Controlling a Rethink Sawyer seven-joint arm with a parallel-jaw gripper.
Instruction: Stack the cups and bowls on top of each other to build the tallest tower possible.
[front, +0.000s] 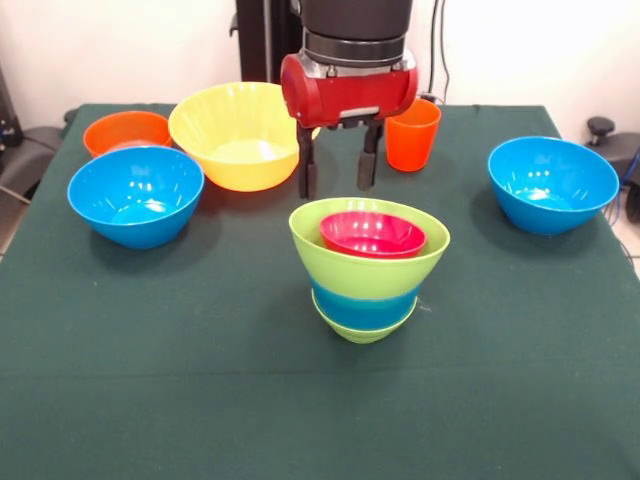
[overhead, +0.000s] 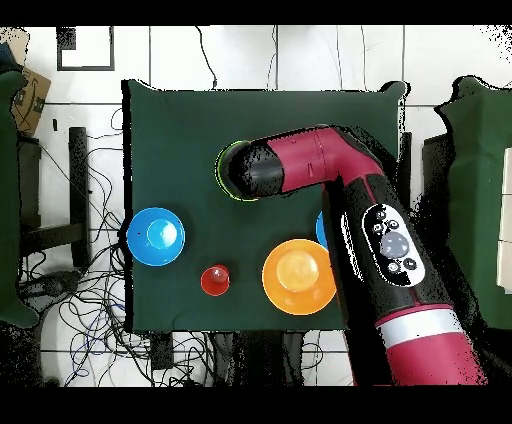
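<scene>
Premises present as a robotics laboratory. Evidence: a red and black robot arm (overhead: 385, 240) on a pedestal at a table draped in dark green cloth (front: 200, 400), loose cables (overhead: 90, 300) tangled across a white tiled floor (overhead: 280, 55), bare white walls.

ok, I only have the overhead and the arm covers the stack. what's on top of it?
Observer: A small red-pink bowl sits inside the large lime green bowl that tops the tower.
Operator: gripper holding anything?
Observer: No. The gripper is open and empty, and hangs just above the tower's far rim.
Operator: anything else hidden under the arm?
Observer: An orange bowl stands beside the yellow bowl, behind a blue bowl.
</scene>
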